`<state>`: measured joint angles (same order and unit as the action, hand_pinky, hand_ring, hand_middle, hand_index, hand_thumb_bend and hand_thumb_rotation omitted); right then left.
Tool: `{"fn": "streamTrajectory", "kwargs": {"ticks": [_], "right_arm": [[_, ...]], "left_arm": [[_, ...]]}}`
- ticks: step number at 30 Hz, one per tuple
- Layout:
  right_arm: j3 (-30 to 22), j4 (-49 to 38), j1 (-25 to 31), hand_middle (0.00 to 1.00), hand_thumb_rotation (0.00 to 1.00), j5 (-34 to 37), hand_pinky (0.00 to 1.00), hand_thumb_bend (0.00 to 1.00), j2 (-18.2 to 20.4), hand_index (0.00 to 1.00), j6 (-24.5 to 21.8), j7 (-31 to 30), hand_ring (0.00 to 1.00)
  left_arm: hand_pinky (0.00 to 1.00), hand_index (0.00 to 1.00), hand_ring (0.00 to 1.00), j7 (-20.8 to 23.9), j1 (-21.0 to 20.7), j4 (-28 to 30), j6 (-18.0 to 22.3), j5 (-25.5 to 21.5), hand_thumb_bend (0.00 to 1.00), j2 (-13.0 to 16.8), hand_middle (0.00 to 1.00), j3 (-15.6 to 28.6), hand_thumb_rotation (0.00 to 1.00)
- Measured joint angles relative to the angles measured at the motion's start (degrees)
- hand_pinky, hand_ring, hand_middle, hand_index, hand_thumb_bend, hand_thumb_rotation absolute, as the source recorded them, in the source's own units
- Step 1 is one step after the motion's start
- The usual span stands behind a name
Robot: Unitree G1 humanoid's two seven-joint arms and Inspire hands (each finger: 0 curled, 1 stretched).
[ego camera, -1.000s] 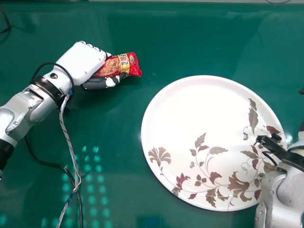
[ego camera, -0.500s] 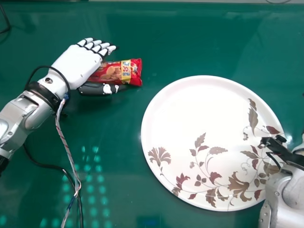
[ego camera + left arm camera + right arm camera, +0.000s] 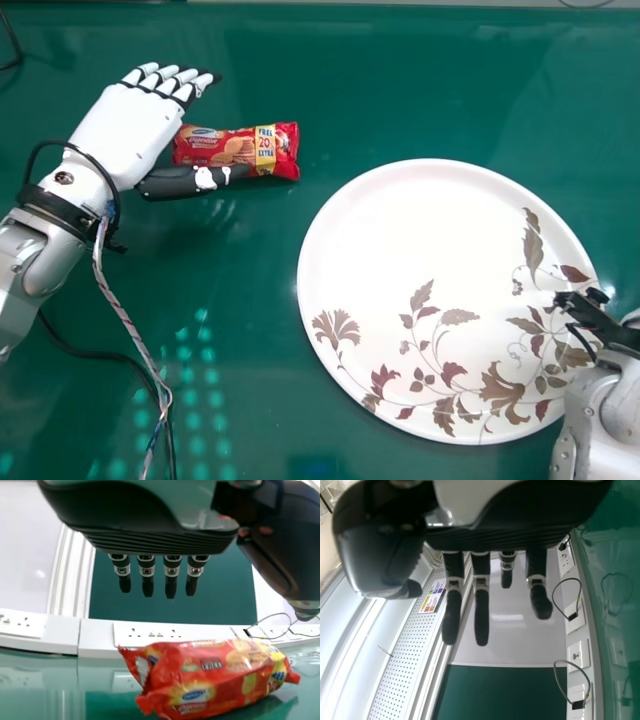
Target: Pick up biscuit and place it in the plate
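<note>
Head view: the plate [image 3: 430, 240], white with brown and maroon leaf decoration, lies on the green table [image 3: 250, 300]. The red biscuit packet [image 3: 240, 150] lies on the table off the plate, beyond its left side, with a gap between them. The left hand [image 3: 128, 125] is at the end of the packet away from the plate, fingers straight and slightly apart, thumb along the packet's near edge; contact cannot be confirmed. Compared with the earlier frames, this hand has opened from its curl over the packet and moved farther left from the plate, exposing more of the wrapper, which now lies more level. The plate has not changed position. The right hand [image 3: 605, 325] is at the plate's right rim, having shifted slightly outward. Left wrist view: the left hand's fingers [image 3: 171, 582] extend clear of the packet, thumb off to one side, nothing clamped; wall sockets [image 3: 155, 631] stand behind. Right wrist view: the right hand's fingers [image 3: 481, 615] are partly curled and apart, holding nothing, with a perforated panel [image 3: 400, 675] in the background.
</note>
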<state>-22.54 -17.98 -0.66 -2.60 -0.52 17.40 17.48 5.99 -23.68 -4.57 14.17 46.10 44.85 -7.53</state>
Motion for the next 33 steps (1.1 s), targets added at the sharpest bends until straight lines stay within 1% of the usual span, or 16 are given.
{"fn": "streamTrajectory", "kwargs": {"ticks": [2, 6, 11, 19, 22, 23, 26, 31, 33], "right_arm": [[-0.02, 0.0, -0.03, 0.49, 0.0, 0.03, 0.14, 0.52, -0.03, 0.31, 0.0, -0.13, 0.42], [-0.06, 0.01, -0.11, 0.49, 0.0, 0.03, 0.15, 0.52, -0.06, 0.31, 0.0, -0.15, 0.42], [-0.11, 0.83, -0.48, 0.48, 0.0, 0.11, 0.19, 0.52, -0.15, 0.31, 0.05, -0.22, 0.43], [-0.3, 1.47, -0.63, 0.49, 0.0, 0.26, 0.16, 0.52, -0.56, 0.31, 0.63, -0.63, 0.43], [-0.39, 1.48, -0.73, 0.48, 0.0, 0.43, 0.16, 0.52, -0.76, 0.31, 0.63, -0.66, 0.43], [-0.4, 1.5, -0.74, 0.48, 0.0, 0.51, 0.17, 0.52, -0.77, 0.31, 0.64, -0.65, 0.43], [-0.41, 1.54, -0.79, 0.48, 0.0, 0.5, 0.18, 0.52, -0.92, 0.31, 0.64, -0.64, 0.43], [-0.43, 1.62, -0.92, 0.48, 0.0, 0.44, 0.18, 0.52, -1.34, 0.31, 0.7, -0.6, 0.43], [-0.49, 1.73, -0.92, 0.48, 0.0, 0.34, 0.17, 0.52, -1.4, 0.31, 0.7, -0.57, 0.43]], "left_arm": [[1.0, 1.0, 1.0, -0.06, 0.83, 0.83, -0.47, -0.02, 1.0, 0.0, 1.0, 0.41, 1.0], [1.0, 1.0, 1.0, -0.01, 2.91, 2.16, -0.37, -0.5, 1.0, 0.0, 1.0, 1.95, 0.96], [1.0, 1.0, 1.0, -0.05, 5.19, 4.05, 0.16, -3.51, 1.0, -0.1, 1.0, 4.14, 0.91], [1.0, 1.0, 1.0, -0.02, 6.79, 5.43, 0.49, -3.55, 1.0, -0.74, 1.0, 4.64, 0.89], [1.0, 1.0, 1.0, 0.0, 6.99, 5.7, 0.48, -3.49, 1.0, -1.05, 1.0, 4.81, 0.9], [1.0, 1.0, 1.0, 0.03, 7.07, 5.8, 0.48, -3.46, 1.0, -1.1, 1.0, 4.84, 0.91], [1.0, 1.0, 1.0, 0.43, 7.21, 5.98, 0.87, -3.48, 1.0, -1.24, 1.0, 4.88, 0.89], [1.0, 1.0, 1.0, 0.71, 7.28, 5.99, 1.37, -3.46, 1.0, -1.69, 1.0, 4.88, 0.9], [1.0, 1.0, 1.0, 0.71, 7.35, 6.0, 1.37, -3.46, 1.0, -1.74, 1.0, 4.88, 0.89]]}}
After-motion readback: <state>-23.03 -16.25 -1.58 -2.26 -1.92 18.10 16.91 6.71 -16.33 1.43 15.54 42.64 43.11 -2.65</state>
